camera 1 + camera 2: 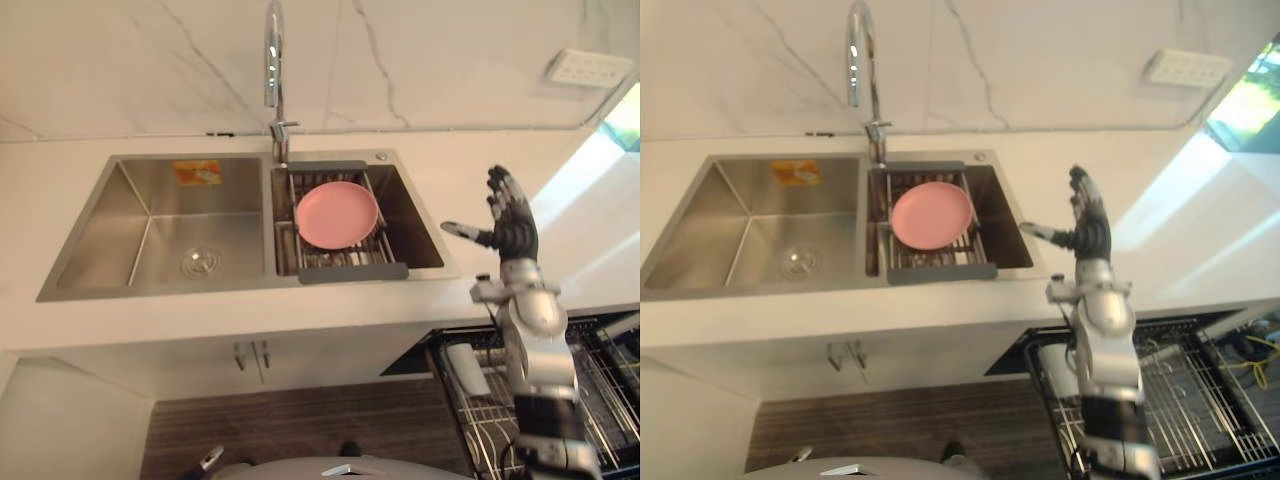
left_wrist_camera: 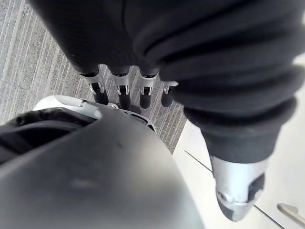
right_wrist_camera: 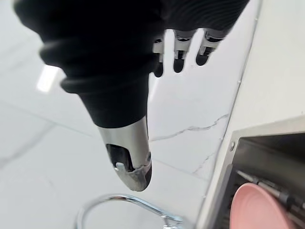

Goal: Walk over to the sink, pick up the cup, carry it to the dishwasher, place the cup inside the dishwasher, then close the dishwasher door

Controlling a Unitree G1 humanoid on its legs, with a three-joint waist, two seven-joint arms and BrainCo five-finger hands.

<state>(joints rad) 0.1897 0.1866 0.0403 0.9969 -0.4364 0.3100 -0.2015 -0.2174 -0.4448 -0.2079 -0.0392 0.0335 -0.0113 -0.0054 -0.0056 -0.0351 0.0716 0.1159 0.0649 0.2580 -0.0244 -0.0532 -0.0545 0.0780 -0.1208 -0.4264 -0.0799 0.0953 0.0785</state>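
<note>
Currently the right robot hand (image 1: 510,220) hovers wide, empty, beside the sink (image 1: 110,230); reaching in could snag the rack (image 1: 352,271) or tip the pink plate (image 1: 337,214).

A white stone countertop (image 1: 150,320) is carrying a stainless steel double-basin sink (image 1: 150,230) sunk into it. A dark-framed wire rack (image 1: 352,272) is sitting across the right basin, holding a round pink plate (image 1: 337,214).

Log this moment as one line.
right hand open, raised beside sink | pink plate on sink rack, untouched | left hand open, hanging | dishwasher rack out
</note>
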